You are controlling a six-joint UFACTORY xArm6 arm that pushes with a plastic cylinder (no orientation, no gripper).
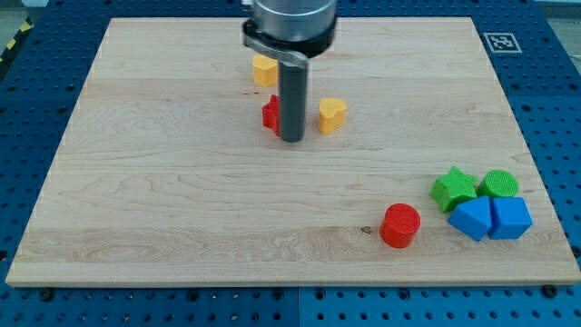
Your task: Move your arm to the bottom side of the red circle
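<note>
Right, my tip (291, 139) is sitting up in the middle of the board (136, 182), right against a red block (270, 113) that the rod half hides, so I can't make out its shape for sure. A yellow heart-like block (331, 115) lies just to the view's right of the tip, and another yellow block (264, 69) sits above, toward the view's top. No jaws to report here: it's a bare rod, holding nothing, only able to nudge.

Now the target: the red circle (400, 225), a short red cylinder with a round flat top, stands alone low on the view's right, well apart from my tip. Near it on the right huddle a green star (453, 188), a green round block (499, 183) and two blue blocks (491, 219). I'd judge the open wood below the circle is where I need to end up.
</note>
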